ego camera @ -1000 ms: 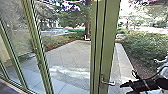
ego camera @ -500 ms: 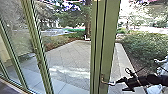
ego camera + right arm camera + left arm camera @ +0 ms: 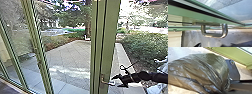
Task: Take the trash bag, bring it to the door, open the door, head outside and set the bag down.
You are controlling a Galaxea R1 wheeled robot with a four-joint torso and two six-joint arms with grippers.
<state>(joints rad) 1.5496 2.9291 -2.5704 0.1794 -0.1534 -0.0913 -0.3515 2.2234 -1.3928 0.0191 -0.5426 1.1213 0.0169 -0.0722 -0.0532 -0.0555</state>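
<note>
Right arm (image 3: 150, 76) nearly level, reaching toward the metal door handle (image 3: 108, 82). The right hand (image 3: 115, 82) is spread, its tips just beside the handle's free end; contact cannot be determined. The handle is mounted on a green door frame (image 3: 109, 50); a hedge (image 3: 145, 47) lies outside, beyond it. Left hand (image 3: 223, 91): holding the trash bag. The trash bag (image 3: 203, 70), dark, glossy and bulging, has folds converging at the left hand; its position relative to the handle is indeterminable.
</note>
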